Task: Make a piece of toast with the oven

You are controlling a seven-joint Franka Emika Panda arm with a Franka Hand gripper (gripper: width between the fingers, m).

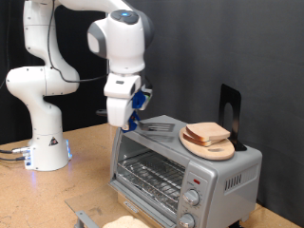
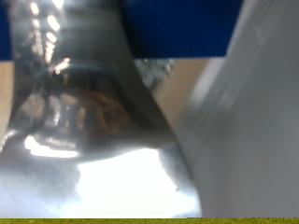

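Observation:
The silver toaster oven (image 1: 224, 177) stands at the exterior view's lower right. Its wire rack (image 1: 150, 171) shows through the front, and the knobs are on its right side. My gripper (image 1: 129, 120) hangs at the oven's top left corner, just above or touching the roof. No bread shows between its fingers. Bread slices (image 1: 208, 133) lie on a round wooden board (image 1: 211, 149) on the oven's roof. Another pale slice (image 1: 124, 222) lies on the table at the bottom edge, cut off. The wrist view is filled by blurred shiny metal (image 2: 84, 121) very close, with blue gripper fingers (image 2: 254, 112).
A flat grey metal piece (image 1: 158, 123) is held just above the oven roof by the gripper. A black stand (image 1: 230, 106) rises behind the board. The arm's white base (image 1: 43, 142) stands at the left on the wooden table. A small grey object (image 1: 86, 218) lies near the bottom edge.

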